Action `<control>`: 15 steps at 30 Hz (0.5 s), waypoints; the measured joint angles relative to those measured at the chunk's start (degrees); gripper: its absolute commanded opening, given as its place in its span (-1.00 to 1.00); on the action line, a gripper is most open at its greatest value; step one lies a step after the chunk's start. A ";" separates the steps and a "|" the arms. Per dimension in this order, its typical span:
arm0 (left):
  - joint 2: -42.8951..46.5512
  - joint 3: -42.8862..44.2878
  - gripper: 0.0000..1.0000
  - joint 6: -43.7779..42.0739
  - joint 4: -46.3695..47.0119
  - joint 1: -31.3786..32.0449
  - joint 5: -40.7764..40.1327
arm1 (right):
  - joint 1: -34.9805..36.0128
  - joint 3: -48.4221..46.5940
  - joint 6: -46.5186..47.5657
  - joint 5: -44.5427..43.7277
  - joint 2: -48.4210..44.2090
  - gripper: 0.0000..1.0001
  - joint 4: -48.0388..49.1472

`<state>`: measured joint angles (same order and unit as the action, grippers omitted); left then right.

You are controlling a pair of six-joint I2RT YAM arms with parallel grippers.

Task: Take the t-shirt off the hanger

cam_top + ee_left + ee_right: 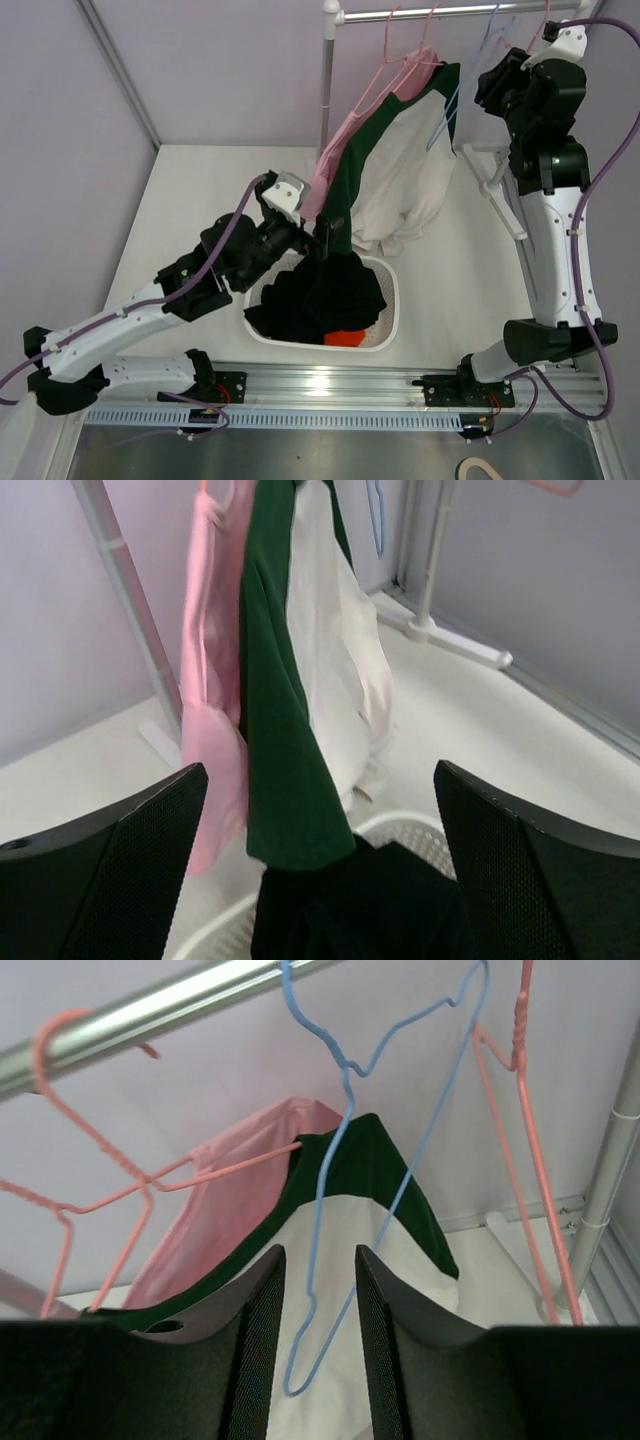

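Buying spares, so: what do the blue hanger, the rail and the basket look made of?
Blue hanger: thin wire bent into shape, probably coated metal. Rail: bare metal tube with shiny glints. Basket: seemingly white plastic, with a perforated wall.

Hanger [215, 1166] arm hidden inside t-shirt [372, 1160], basket [393, 295] half-buried under dark clothes [320, 295]

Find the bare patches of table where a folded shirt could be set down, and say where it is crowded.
Bare table lies between the left wall, the rack pole and the left arm. A second patch sits between the basket and the right arm. It is crowded where the hanging shirts drop to the basket.
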<state>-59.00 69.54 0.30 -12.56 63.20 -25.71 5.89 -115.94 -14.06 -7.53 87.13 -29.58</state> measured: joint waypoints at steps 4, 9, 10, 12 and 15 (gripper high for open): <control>-4.98 3.78 0.99 -3.96 4.81 -2.36 1.51 | 2.97 -1.40 -1.88 0.35 -3.02 -0.20 -2.54; -12.11 6.08 0.99 -8.74 10.10 -4.07 6.21 | 9.07 -14.62 -4.39 1.99 0.81 -0.23 -7.45; -13.29 6.45 0.99 -9.55 10.67 -4.48 7.19 | 10.05 -16.72 -4.72 2.14 1.92 -0.24 -7.98; -15.50 7.48 0.99 -10.47 11.28 -5.66 9.62 | 11.67 -18.97 -5.70 2.64 3.61 -0.24 -8.68; -17.35 8.63 0.99 -10.95 11.72 -7.54 12.66 | 12.52 -19.67 -7.21 3.50 6.16 -0.25 -10.08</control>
<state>-76.36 78.17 -10.66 -0.84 55.66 -13.06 18.41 -135.61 -21.28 -4.03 93.30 -39.66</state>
